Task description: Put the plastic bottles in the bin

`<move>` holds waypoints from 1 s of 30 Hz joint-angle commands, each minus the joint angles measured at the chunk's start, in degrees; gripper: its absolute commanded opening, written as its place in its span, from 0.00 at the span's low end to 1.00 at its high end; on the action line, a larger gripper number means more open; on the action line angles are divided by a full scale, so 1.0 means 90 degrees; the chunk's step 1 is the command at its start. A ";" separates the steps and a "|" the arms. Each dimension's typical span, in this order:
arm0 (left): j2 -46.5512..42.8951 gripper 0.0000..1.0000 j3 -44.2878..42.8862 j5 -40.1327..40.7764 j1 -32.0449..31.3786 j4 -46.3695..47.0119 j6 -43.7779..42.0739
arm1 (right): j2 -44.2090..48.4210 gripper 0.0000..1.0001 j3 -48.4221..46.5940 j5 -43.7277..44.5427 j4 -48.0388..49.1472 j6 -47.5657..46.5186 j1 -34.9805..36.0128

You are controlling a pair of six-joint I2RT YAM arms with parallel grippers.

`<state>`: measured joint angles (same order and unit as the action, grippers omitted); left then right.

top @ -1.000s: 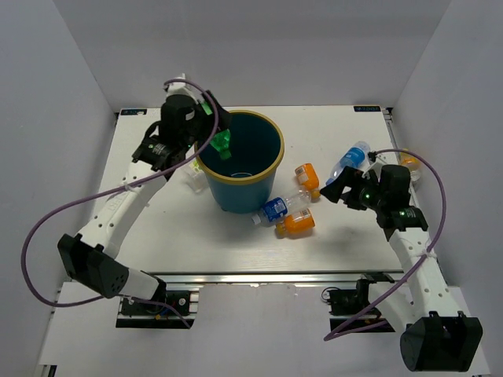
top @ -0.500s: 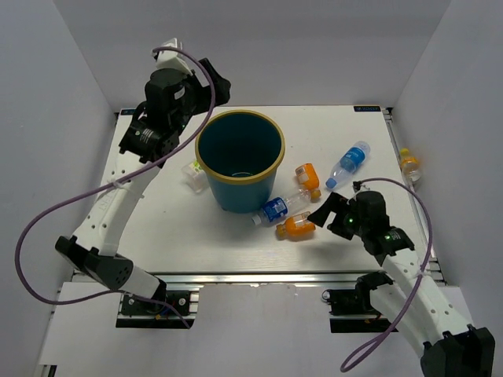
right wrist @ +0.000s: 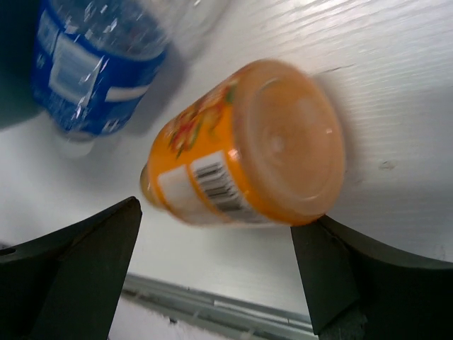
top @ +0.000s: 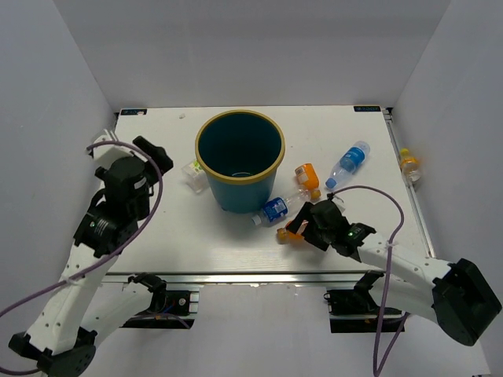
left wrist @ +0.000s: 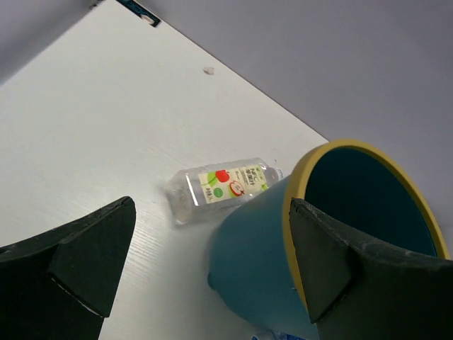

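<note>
Plastic bottles lie on the desk [top: 157, 126], outside the bin [top: 236, 198].

Left pincer [left wrist: 210, 207]: spread wide, empty, facing the green-label bottle [left wrist: 219, 185], which lies just beside the bin's left wall.

Right of the bin: blue-label bottle [right wrist: 92, 64], then orange bottle [right wrist: 241, 156] on its side between the spread fingers of the right pincer [right wrist: 216, 219]. Contact unclear.

Judgement: light, smooth and round, so likely to roll. Take hold across the labelled mid-body, 1 finger per side, with a gentle squeeze; the thin walls may dent.

I see the teal bin [top: 236, 196] upright. Lying around it: green-labelled bottle [top: 192, 174], near blue-labelled bottle [top: 275, 209], near orange bottle [top: 289, 231], far orange bottle [top: 307, 174], far blue-labelled bottle [top: 348, 164].
</note>
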<state>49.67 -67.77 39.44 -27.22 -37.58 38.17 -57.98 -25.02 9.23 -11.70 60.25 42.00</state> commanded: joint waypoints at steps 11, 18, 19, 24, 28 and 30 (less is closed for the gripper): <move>0.0164 0.98 0.0020 0.0461 0.0007 -0.0063 -0.0589 | -0.1847 0.84 -0.0599 0.1474 0.1115 0.1021 0.0089; 0.0546 0.98 0.0019 0.0696 0.0153 -0.0199 -0.0483 | -0.1032 0.39 -0.0230 0.2234 0.0823 0.1010 0.0089; 0.0536 0.98 0.0165 0.0570 0.0260 -0.0160 -0.0453 | -0.0874 0.34 -0.0161 0.2361 0.0735 0.1049 0.0089; 0.0672 0.98 0.0674 -0.0776 0.1870 0.0230 -0.0277 | 0.0580 0.21 -0.0228 0.3026 0.0412 -0.0300 0.0080; 0.1073 0.98 0.0577 -0.1619 0.2556 0.0084 -0.0160 | 0.1470 0.17 -0.1231 0.2735 0.0949 -0.2837 0.0060; 0.1015 0.98 0.0586 -0.1550 0.2575 0.0035 -0.0111 | 0.1335 0.17 -0.2334 0.2170 0.0910 -0.3634 0.0070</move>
<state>59.96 -62.28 30.33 -4.45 -37.39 36.05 -46.30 -34.46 30.72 -8.58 45.60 42.44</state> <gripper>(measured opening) 0.982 0.713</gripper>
